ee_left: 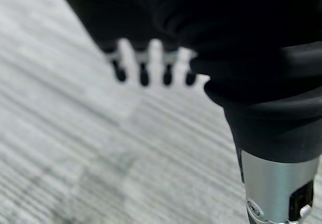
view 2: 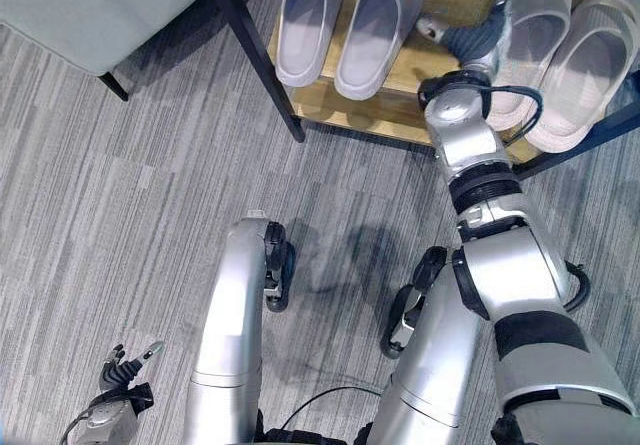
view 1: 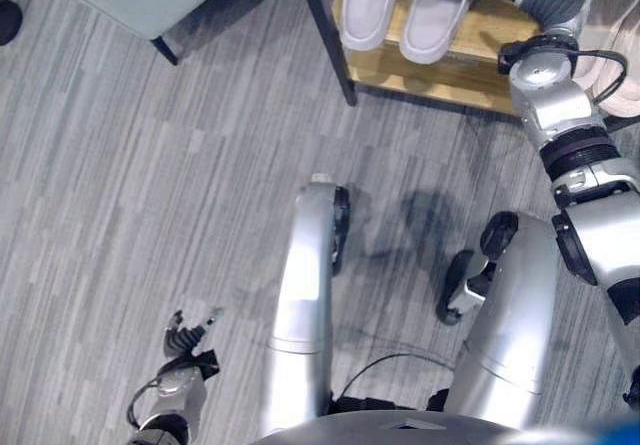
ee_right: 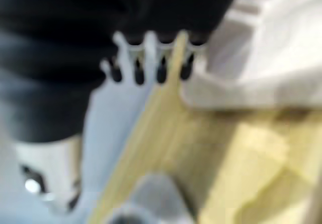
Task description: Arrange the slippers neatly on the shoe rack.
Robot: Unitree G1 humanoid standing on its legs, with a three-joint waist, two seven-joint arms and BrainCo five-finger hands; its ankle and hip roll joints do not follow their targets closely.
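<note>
Right hand [view 2: 470,35] over shoe rack [view 2: 400,105], fingers relaxed w/ nothing held, beside pink slipper [view 2: 530,30]: a nudge could skew it vs. lilac pair [view 2: 340,25].

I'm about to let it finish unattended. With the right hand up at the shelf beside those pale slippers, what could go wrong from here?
1. The right hand sits close beside the pinkish slipper; pulling back could drag it askew or off the shoe rack.
2. The outer pinkish slipper overhangs the shelf's front edge, so a nudge might tip it off.
3. A sideways swing could disturb the lilac pair.
</note>
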